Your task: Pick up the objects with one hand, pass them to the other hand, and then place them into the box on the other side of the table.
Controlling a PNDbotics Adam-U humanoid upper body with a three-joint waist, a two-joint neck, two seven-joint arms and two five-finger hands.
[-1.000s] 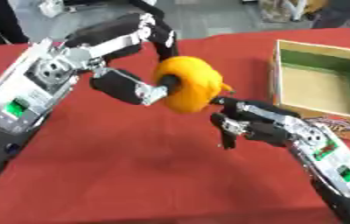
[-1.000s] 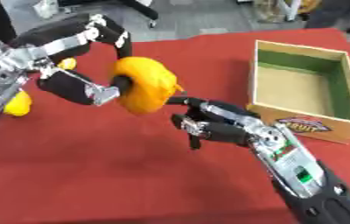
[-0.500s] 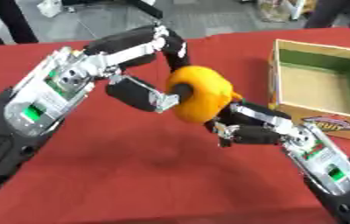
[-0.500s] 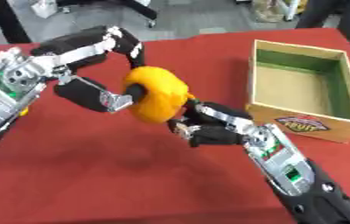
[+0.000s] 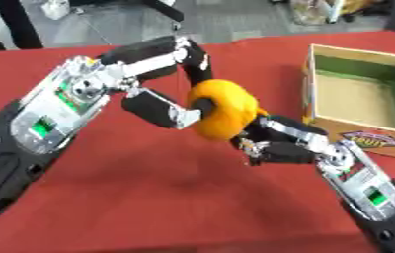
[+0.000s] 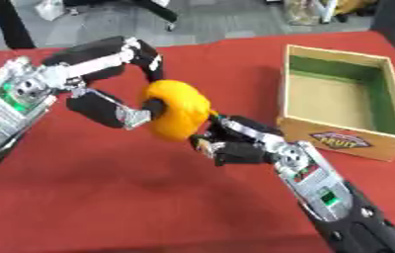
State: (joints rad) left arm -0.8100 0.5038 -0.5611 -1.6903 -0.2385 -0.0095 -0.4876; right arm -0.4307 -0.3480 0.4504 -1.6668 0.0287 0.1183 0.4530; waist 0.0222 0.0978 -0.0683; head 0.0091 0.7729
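Observation:
A round orange fruit hangs in the air above the red table (image 5: 140,197), left of the box. My left hand (image 5: 162,107) comes in from the upper left and is shut on the fruit, with a fingertip against its side. My right hand (image 6: 240,144) reaches up from the lower right. One of its fingers (image 5: 280,129) lies against the fruit's lower right side, and the others curl just below it. The back of the fruit is hidden.
A cardboard box (image 6: 343,141) with green inner walls and a fruit label on its front stands open at the right side of the table. Beyond the table's far edge (image 5: 253,38) lies a grey floor with chair legs.
My left hand has carried the fruit to the right, towards the box. My right hand has come down to meet it and now touches its lower right side.

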